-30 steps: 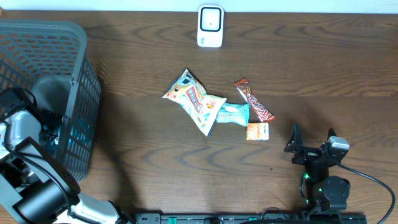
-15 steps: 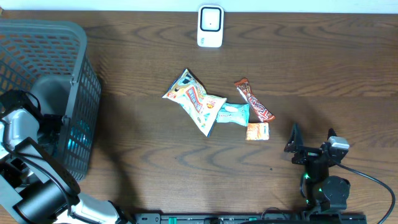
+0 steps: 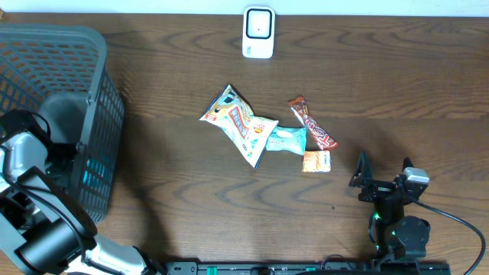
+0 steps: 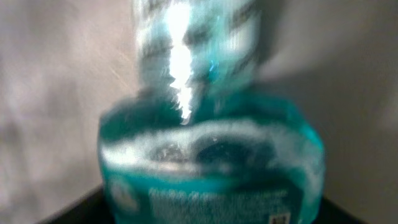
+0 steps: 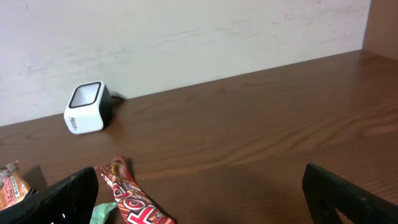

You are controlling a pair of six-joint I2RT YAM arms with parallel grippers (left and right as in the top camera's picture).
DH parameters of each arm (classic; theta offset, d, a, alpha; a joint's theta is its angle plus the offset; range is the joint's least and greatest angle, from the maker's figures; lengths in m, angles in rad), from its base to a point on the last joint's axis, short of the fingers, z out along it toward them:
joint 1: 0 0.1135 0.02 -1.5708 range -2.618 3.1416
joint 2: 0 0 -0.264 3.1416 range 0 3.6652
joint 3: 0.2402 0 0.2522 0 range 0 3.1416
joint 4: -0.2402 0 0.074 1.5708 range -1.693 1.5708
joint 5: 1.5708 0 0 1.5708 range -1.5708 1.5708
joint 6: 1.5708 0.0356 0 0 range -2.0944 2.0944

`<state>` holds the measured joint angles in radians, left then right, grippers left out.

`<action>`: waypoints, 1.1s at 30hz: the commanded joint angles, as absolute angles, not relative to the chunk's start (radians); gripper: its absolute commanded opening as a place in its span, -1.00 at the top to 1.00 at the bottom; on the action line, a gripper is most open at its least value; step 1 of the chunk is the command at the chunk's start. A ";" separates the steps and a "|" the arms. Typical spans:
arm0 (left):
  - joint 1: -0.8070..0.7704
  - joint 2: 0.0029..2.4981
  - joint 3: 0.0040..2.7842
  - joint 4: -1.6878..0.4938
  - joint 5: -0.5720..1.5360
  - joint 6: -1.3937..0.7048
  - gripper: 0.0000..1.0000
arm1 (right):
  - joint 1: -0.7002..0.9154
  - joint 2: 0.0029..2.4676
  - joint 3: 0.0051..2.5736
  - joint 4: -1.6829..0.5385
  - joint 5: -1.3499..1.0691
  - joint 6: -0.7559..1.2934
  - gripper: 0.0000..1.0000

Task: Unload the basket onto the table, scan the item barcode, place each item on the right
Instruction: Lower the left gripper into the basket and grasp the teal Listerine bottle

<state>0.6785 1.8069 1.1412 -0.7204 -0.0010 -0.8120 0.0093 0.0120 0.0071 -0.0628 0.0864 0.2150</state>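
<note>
Left arm [image 3: 23, 156] reaches into the grey basket [image 3: 92, 53] at the left end of the surface [image 3: 176, 206]. The left hand [image 3: 65, 156] sits low inside the basket, largely masked by the mesh wall. Whether it is released or clenched cannot be told: its own camera is filled by a blurred teal pouch [image 4: 211, 162], very close to the lens, and no finger shows clearly. In the overhead view the same teal shows through the basket's right wall. Contact between hand and pouch cannot be confirmed.

Right hand [image 5: 199, 174] rests near the front right edge of the surface, fingers [image 5: 68, 196] spread wide, grasping nothing.

The white scanner [image 3: 258, 32] stands at the far edge, near centre, well apart from both arms.

A loose group of items lies mid-surface: a chip bag [image 3: 233, 121], a pale green wrapper [image 3: 286, 139] touching its right end, a red candy bar [image 3: 312, 131] just beside that, and a small orange packet [image 3: 316, 161] below the bar. The right hand is near this group but apart from it.
</note>
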 commanded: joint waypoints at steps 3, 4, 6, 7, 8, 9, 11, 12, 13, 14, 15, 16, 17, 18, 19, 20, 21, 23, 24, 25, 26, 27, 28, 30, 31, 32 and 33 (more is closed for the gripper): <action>0.680 1.897 1.121 -0.667 0.017 -0.789 0.04 | 0.006 0.007 0.006 -0.064 0.095 0.201 -0.99; 0.680 1.895 1.131 -0.665 0.016 -0.773 0.07 | 0.006 0.007 0.006 -0.064 0.095 0.201 -0.99; 0.680 1.892 1.159 -0.664 0.016 -0.727 0.12 | 0.006 0.007 0.006 -0.064 0.095 0.201 -0.99; 0.680 1.892 1.176 -0.665 0.016 -0.696 0.13 | 0.006 0.007 0.006 -0.065 0.095 0.201 -0.98; 0.680 1.892 1.190 -0.665 0.016 -0.668 0.13 | 0.006 0.007 0.006 -0.065 0.095 0.201 -0.99; 0.680 1.891 1.204 -0.664 0.017 -0.643 0.12 | 0.006 0.007 0.006 -0.064 0.095 0.201 -0.98; 0.680 1.891 1.217 -0.654 0.020 -0.611 0.13 | 0.006 0.007 0.006 -0.064 0.095 0.201 -0.99; 0.680 1.891 1.218 -0.643 0.029 -0.595 0.17 | 0.006 0.007 0.006 -0.065 0.095 0.201 -0.98; 0.680 1.891 1.218 -0.631 0.045 -0.579 0.22 | 0.006 0.007 0.006 -0.064 0.095 0.201 -0.98; 0.680 1.891 1.217 -0.620 0.064 -0.572 0.28 | 0.006 0.007 0.006 -0.065 0.095 0.201 -0.98; 0.680 1.891 1.217 -0.609 0.080 -0.572 0.31 | 0.006 0.007 0.006 -0.064 0.095 0.201 -0.99; 0.680 1.891 1.218 -0.592 0.107 -0.567 0.33 | 0.006 0.007 0.006 -0.064 0.095 0.201 -0.99; 0.680 1.891 1.217 -0.575 0.139 -0.551 0.34 | 0.006 0.007 0.006 -0.064 0.095 0.201 -0.99; 0.680 1.891 1.217 -0.554 0.179 -0.530 0.35 | 0.006 0.007 0.006 -0.064 0.095 0.201 -0.99; 0.680 1.891 1.217 -0.538 0.213 -0.519 0.35 | 0.006 0.007 0.006 -0.064 0.095 0.201 -0.99; 0.680 1.891 1.217 -0.522 0.246 -0.509 0.35 | 0.006 0.007 0.006 -0.064 0.095 0.201 -0.99; 0.680 1.891 1.217 -0.504 0.290 -0.491 0.34 | 0.006 0.007 0.006 -0.064 0.095 0.201 -0.99; 0.680 1.891 1.217 -0.477 0.356 -0.462 0.35 | 0.006 0.007 0.006 -0.064 0.095 0.201 -0.99; 0.680 1.891 1.217 -0.470 0.376 -0.455 0.35 | 0.006 0.007 0.006 -0.064 0.095 0.201 -0.99; 0.680 1.891 1.217 -0.464 0.391 -0.451 0.35 | 0.006 0.007 0.006 -0.064 0.095 0.201 -0.99; 0.680 1.891 1.217 -0.459 0.406 -0.440 0.35 | 0.006 0.007 0.006 -0.064 0.095 0.201 -0.99; 0.680 1.891 1.217 -0.453 0.417 -0.429 0.35 | 0.006 0.007 0.006 -0.064 0.095 0.201 -0.99; 0.680 1.891 1.217 -0.445 0.429 -0.415 0.35 | 0.006 0.007 0.006 -0.064 0.095 0.201 -0.98; 0.680 1.891 1.217 -0.421 0.462 -0.389 0.35 | 0.006 0.007 0.006 -0.064 0.095 0.201 -0.98; 0.680 1.891 1.217 -0.408 0.476 -0.388 0.35 | 0.006 0.007 0.006 -0.064 0.095 0.201 -0.99; 0.682 1.890 1.218 -0.380 0.516 -0.388 0.35 | 0.006 0.007 0.006 -0.064 0.095 0.201 -0.99; 0.685 1.890 1.218 -0.356 0.553 -0.389 0.35 | 0.006 0.007 0.006 -0.064 0.095 0.201 -0.99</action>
<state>0.6792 1.8805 1.2125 -0.4038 0.4072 -0.4278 0.0093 0.0120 0.0071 -0.0628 0.0864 0.2150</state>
